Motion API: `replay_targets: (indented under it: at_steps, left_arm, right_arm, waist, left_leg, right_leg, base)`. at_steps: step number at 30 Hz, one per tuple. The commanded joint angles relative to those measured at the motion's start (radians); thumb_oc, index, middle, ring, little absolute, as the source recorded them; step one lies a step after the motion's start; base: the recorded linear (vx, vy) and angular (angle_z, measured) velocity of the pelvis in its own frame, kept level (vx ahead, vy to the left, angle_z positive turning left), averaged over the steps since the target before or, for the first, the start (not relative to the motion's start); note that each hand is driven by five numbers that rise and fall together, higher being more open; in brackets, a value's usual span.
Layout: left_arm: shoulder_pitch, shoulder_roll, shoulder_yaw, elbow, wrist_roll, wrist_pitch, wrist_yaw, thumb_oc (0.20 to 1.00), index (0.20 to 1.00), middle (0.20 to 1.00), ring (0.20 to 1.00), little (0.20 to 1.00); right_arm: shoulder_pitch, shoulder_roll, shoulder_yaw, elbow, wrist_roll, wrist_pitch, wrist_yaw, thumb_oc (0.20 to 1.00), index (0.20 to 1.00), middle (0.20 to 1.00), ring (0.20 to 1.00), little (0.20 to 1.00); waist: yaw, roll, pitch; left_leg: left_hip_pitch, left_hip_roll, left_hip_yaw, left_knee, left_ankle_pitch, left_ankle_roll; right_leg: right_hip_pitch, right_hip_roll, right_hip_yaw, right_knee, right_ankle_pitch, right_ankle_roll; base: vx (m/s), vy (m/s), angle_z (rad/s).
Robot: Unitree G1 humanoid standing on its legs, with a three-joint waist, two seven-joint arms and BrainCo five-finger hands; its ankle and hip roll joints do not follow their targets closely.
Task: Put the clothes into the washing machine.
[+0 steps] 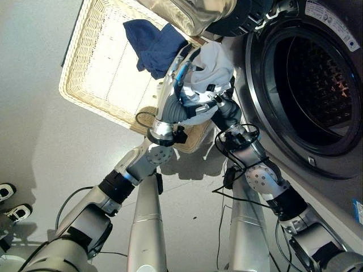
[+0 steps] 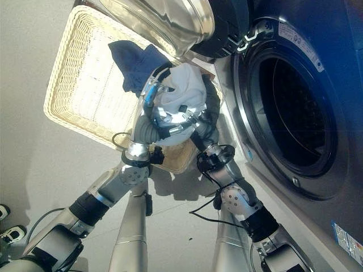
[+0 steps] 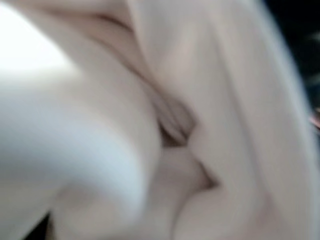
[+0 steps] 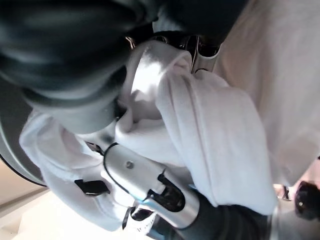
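1. We see both hands raised together above the wicker basket [image 1: 85, 85], w/ a bundle of white cloth [image 1: 215, 65] between them, beside the washing machine's open drum.
2. Left hand [image 1: 180, 76]: comes up from the lower left, pressed against the left side of the white cloth. Its fingertips are buried in the folds, so we cannot tell whether they are curled or straight. Its wrist view gives pale cloth folds [image 3: 165, 125] at very close range.
3. Right hand [image 2: 199, 116]: under and right of the bundle, dark ribbed cover visible, fingers hidden in the cloth; we cannot tell its grip. In the right wrist view the white cloth drapes over silver fingers [image 4: 200, 57], and the other hand's silver thumb lies across the fabric.
4. White cloth: held off the floor, just left of the machine's door ring, not yet inside the drum [image 1: 317, 79].
5. Dark blue garment [image 1: 153, 42]: lies in the basket, near its far edge, partly behind the left hand.
6. Washing machine [image 1: 334, 170]: at right, door [image 2: 164, 20] swung open above the basket; drum interior dark, perforated.
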Motion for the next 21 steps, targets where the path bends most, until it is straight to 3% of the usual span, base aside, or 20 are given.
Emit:
replay_targets:
  at_steps: [1, 5, 13, 17, 18, 21]
  left_arm:
    - [-0.002, 0.002, 0.026, -0.103, 0.079, 0.007, 0.124, 1.000, 1.000, 1.000, 1.000, 1.000]
    - [0.002, -0.010, 0.052, -0.102, 0.084, 0.017, 0.151, 1.000, 1.000, 1.000, 1.000, 1.000]
    - [0.022, -0.031, 0.104, -0.045, -0.108, -0.075, 0.133, 1.000, 1.000, 1.000, 1.000, 1.000]
    - [0.024, -0.033, 0.109, -0.039, -0.119, -0.078, 0.141, 1.000, 1.000, 1.000, 1.000, 1.000]
    - [0.043, -0.037, 0.158, 0.000, -0.177, -0.090, 0.184, 1.000, 1.000, 1.000, 1.000, 1.000]
    - [0.050, -0.034, 0.180, 0.018, -0.211, -0.092, 0.193, 1.000, 1.000, 1.000, 1.000, 1.000]
  right_arm:
    - [-0.045, 0.073, -0.015, -0.197, -0.003, -0.055, 0.020, 0.200, 0.200, 0.200, 0.200, 0.200]
    - [-0.054, 0.082, -0.023, -0.199, -0.004, -0.050, -0.004, 0.200, 0.200, 0.200, 0.200, 0.200]
    - [-0.049, 0.098, -0.069, -0.166, 0.101, -0.071, 0.015, 0.200, 0.200, 0.200, 0.200, 0.200]
    - [-0.049, 0.099, -0.073, -0.161, 0.112, -0.077, 0.020, 0.200, 0.200, 0.200, 0.200, 0.200]
    - [-0.045, 0.107, -0.122, -0.151, 0.159, -0.113, 0.031, 0.200, 0.200, 0.200, 0.200, 0.200]
    - [-0.042, 0.106, -0.145, -0.154, 0.167, -0.136, 0.033, 0.200, 0.200, 0.200, 0.200, 0.200]
  waist:
    - [0.020, -0.017, -0.002]
    - [0.025, -0.017, -0.002]
    - [0.024, -0.013, -0.002]
    - [0.024, -0.013, -0.002]
    - [0.023, -0.010, -0.002]
    - [0.022, -0.011, -0.002]
  left_leg:
    - [-0.033, -0.109, 0.001, 0.011, 0.015, 0.122]
    - [-0.033, -0.109, -0.002, 0.012, 0.017, 0.120]
    - [-0.031, -0.105, 0.003, 0.013, 0.021, 0.117]
    - [-0.031, -0.106, 0.003, 0.013, 0.021, 0.117]
    - [-0.030, -0.106, 0.001, 0.012, 0.022, 0.115]
    - [-0.030, -0.104, 0.001, 0.011, 0.023, 0.114]
  right_leg:
    - [0.035, 0.052, -0.066, -0.092, 0.117, 0.059]
    - [0.037, 0.050, -0.071, -0.090, 0.117, 0.059]
    - [0.037, 0.052, -0.064, -0.084, 0.117, 0.058]
    - [0.035, 0.051, -0.063, -0.083, 0.117, 0.058]
    - [0.036, 0.050, -0.061, -0.084, 0.117, 0.059]
    - [0.035, 0.051, -0.060, -0.082, 0.117, 0.059]
  base:
    - [0.00, 0.000, 0.00]
    - [0.00, -0.008, 0.00]
    - [0.00, 0.000, 0.00]
    - [0.00, 0.000, 0.00]
    - [0.00, 0.000, 0.00]
    - [0.00, 0.000, 0.00]
